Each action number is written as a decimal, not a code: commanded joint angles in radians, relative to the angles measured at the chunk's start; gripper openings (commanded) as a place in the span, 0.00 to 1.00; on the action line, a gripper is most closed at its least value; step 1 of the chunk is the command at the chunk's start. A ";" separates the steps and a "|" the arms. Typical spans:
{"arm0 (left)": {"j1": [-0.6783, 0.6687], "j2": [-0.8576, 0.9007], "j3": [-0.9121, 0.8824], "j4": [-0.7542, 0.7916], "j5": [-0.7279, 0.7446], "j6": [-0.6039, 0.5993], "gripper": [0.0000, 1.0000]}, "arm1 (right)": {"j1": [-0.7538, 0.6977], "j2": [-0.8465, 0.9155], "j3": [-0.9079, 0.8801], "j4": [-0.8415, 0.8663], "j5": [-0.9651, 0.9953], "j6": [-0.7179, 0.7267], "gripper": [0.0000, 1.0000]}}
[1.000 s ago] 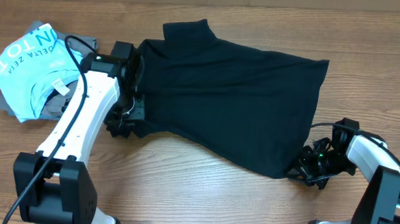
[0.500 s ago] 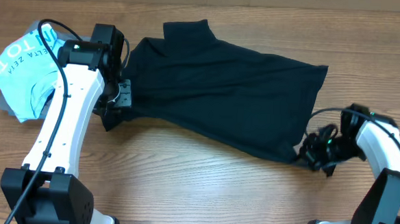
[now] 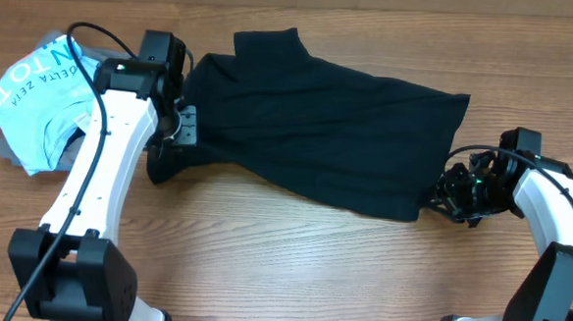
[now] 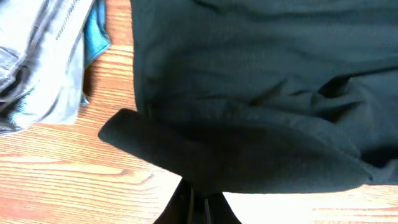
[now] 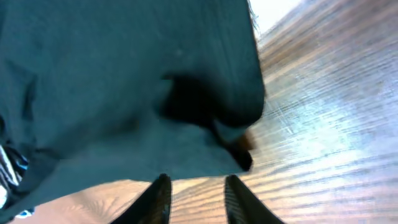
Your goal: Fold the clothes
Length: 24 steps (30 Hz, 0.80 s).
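Garment under inspection: one black T-shirt (image 3: 317,133), short-sleeved, plain, of soft matte fabric. It lies spread across the wooden table (image 3: 281,268) between the two grippers, and one sleeve sticks out along its far edge. The surface is mostly flat with shallow creases. The near edge runs slantwise from the left gripper's side down to the right gripper's side.

Left gripper (image 4: 199,208): its fingers are pressed together with no gap showing. A thick rolled fold of the T-shirt's edge sits right at their tips and appears pinched there. Beyond the fold, the black cloth fills the wrist view ahead of the fingers. Off to the left of the fingers lie a light blue shirt (image 3: 34,98) with white lettering and a grey garment (image 3: 12,151) partly under it. Both are apart from the T-shirt's edge, with bare wood between.

Right gripper (image 5: 196,199): its fingers (image 5: 160,196) stand apart, and only bare table shows between them. The T-shirt's corner lies just ahead of the fingertips, bunched into a small dark fold, and is not inside the gap. To the right of the fingers there is only wood grain. Whether the fingertips touch the cloth cannot be told.
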 commanded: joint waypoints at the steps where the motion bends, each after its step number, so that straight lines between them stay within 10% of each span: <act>1: -0.010 0.015 -0.013 0.003 0.013 0.024 0.04 | -0.002 -0.005 0.013 -0.019 0.050 0.009 0.35; 24: -0.017 0.015 -0.013 -0.005 0.012 0.035 0.04 | 0.102 0.056 0.004 0.098 0.138 0.024 0.41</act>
